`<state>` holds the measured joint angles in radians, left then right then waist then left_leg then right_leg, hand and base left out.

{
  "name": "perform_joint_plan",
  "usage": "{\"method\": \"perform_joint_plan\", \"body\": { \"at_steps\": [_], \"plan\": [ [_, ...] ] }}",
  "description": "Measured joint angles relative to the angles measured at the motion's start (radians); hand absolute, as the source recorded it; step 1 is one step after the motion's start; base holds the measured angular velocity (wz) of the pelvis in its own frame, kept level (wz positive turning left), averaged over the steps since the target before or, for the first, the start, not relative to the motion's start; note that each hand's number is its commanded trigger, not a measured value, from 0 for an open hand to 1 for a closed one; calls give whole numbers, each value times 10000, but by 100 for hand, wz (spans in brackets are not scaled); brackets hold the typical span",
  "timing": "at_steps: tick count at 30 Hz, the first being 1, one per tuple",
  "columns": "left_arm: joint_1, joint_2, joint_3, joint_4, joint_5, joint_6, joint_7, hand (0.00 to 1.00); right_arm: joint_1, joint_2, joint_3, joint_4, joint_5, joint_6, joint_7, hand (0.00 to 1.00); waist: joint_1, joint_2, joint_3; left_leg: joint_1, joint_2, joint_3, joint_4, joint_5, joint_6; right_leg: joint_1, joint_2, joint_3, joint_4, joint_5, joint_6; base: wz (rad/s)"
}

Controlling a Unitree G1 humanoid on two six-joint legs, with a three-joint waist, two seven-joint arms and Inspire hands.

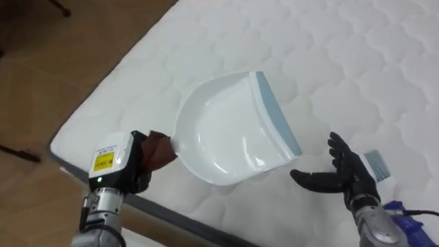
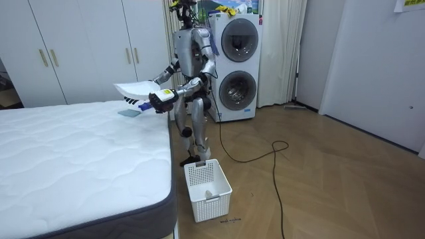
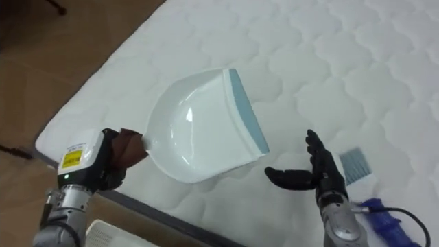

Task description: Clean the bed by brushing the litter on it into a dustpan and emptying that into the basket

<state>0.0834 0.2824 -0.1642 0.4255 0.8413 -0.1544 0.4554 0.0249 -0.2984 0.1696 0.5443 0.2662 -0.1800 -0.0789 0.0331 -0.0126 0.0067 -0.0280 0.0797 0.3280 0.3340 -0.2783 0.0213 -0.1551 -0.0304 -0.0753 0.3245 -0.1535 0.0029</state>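
one dustpan (image 1: 230,130), in left robot hand (image 1: 135,165)

The dustpan's handle (image 1: 162,145) is mostly hidden in the left hand (image 1: 134,168), and picture edges crop the mattress (image 1: 329,55)

- In the room view, you have a white quilted mattress (image 2: 73,159) with a dark side band, filling 7 to 9 o'clock.
- White wardrobe doors (image 2: 80,46) with slim handles stand behind it at 10 o'clock.
- Two front-loading machines (image 2: 238,66), stacked, sit at 12 o'clock, with a pale curtain (image 2: 285,50) just beside them at 1 o'clock.
- A plain grey wall (image 2: 378,66) runs along 2 to 3 o'clock.
- Wooden floor (image 2: 332,186) spreads from 3 to 6 o'clock.
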Motion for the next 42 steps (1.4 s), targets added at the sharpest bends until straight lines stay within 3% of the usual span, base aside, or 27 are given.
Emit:
{"method": "perform_joint_plan", "body": {
  "at_steps": [1,2,3,5,10,12,15,23,24,25,26,33,38,42],
  "plan": [
    [55,-3,22,0,-102,2,-3,100,-5,-4,42,-62,-1,0,76,0,97,-2,1,62,-87,-557,-1,-22,-32,-45,105,245,17,37,-27,-156],
    [123,-3,67,0,-278,6,-3,100,47,11,68,-220,-5,0,270,0,206,10,-6,231,-251,-1497,-20,-74,-108,-44,270,588,4,91,-72,-137],
    [127,1,67,-20,-481,5,-2,100,104,-8,67,-309,-34,18,450,0,293,45,-42,388,-295,-1980,-87,-132,-178,-40,450,907,10,158,-101,-119],
    [94,5,84,-80,-707,-33,9,100,138,-29,58,-448,-171,75,505,0,171,70,-58,523,-351,-2285,-199,-157,-201,-58,577,1192,109,201,-117,-68],
    [120,23,75,-220,-1145,-131,439,100,293,14,17,-474,-679,127,461,0,-293,123,-87,960,-395,-1672,-514,-160,-197,-185,708,1705,424,203,-103,-37],
    [149,27,75,-220,-1467,-160,492,100,317,62,-8,-475,-695,292,458,0,-305,127,-89,1044,-437,-1420,-842,-168,-192,-368,723,1758,586,214,-81,-36],
    [341,29,62,-210,-1647,-180,508,100,653,220,-74,-475,-712,306,437,0,-546,113,-87,1181,-463,-1263,-990,-182,-178,-411,724,1793,713,225,-73,-21],
    [840,38,48,-187,-1835,-183,506,100,1381,262,-415,-200,-740,309,470,0,-741,121,-81,1661,-454,-756,-1298,-186,-181,-340,812,1790,730,259,-95,-22],
    [854,30,49,-80,-1836,-185,505,89,1384,301,-444,-20,-727,305,480,0,-823,116,-73,1728,-451,-714,-1321,-188,-184,-306,836,1801,694,261,-97,-13],
    [888,14,50,60,-1836,-184,494,21,1413,369,-494,235,-724,304,507,0,-855,113,-61,1805,-434,-705,-1375,-191,-190,-227,870,1817,593,263,-99,-11],
    [914,6,50,134,-1837,-184,479,0,1428,433,-560,400,-728,309,544,0,-864,122,-70,1813,-410,-702,-1395,-202,-204,-202,894,1818,529,274,-107,-14],
    [1021,-379,6,1878,-2253,-181,294,0,1426,718,-726,1789,-751,448,1156,0,-814,130,-51,1894,-325,-550,-1672,-197,-206,-209,1079,1792,139,579,-130,-21],
    [1023,-316,57,2736,-3482,-171,208,0,1360,819,-731,2035,-738,457,1107,0,-769,111,-40,1881,-264,-568,-1670,-196,-204,-194,1192,1777,-175,751,-179,-19],
    [1040,-274,131,2924,-4693,-196,288,0,1095,820,-760,2669,-645,445,1022,0,-807,128,-22,1930,-164,-680,-1677,-190,-211,32,1197,1417,-545,872,-253,0]
  ]
}}
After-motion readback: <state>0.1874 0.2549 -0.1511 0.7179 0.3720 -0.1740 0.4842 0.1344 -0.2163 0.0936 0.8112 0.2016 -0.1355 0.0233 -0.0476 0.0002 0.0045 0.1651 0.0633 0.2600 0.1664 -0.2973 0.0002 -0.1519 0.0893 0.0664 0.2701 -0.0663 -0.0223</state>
